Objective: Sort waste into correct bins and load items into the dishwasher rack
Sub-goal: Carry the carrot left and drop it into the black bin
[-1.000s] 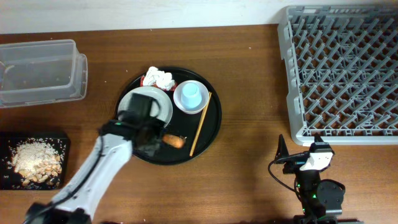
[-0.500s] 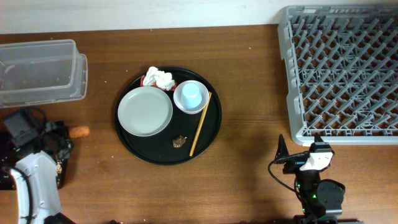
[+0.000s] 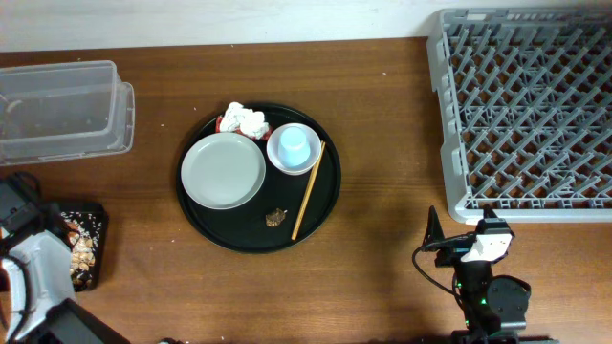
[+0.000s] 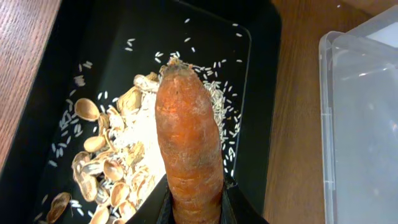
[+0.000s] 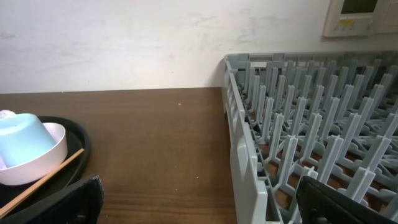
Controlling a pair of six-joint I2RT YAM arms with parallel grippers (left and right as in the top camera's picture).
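Note:
My left gripper (image 4: pixel 194 210) is shut on the orange carrot (image 4: pixel 186 124) and holds it above the black container (image 4: pixel 261 74), which holds rice and nut shells (image 4: pixel 115 168). In the overhead view the left gripper (image 3: pixel 27 218) is at the far left by the black container (image 3: pixel 88 250); the carrot is hidden there. The clear tub (image 3: pixel 62 110) lies behind it. The white plate (image 3: pixel 223 170), blue cup (image 3: pixel 294 146), chopsticks (image 3: pixel 308 191), white tissue (image 3: pixel 247 120) and red wrapper (image 3: pixel 222 122) lie on the round tray. My right gripper (image 3: pixel 463 231) is open and empty beside the grey rack (image 3: pixel 526 110).
The round black tray (image 3: pixel 328 205) sits mid-table with a small food scrap (image 3: pixel 276 219) on it. In the right wrist view the rack's wall (image 5: pixel 239 143) is close on the right, and the cup (image 5: pixel 22 140) and tray edge are at the left.
My left arm has carried the carrot from the round tray leftward to above the black container. The right arm has not moved.

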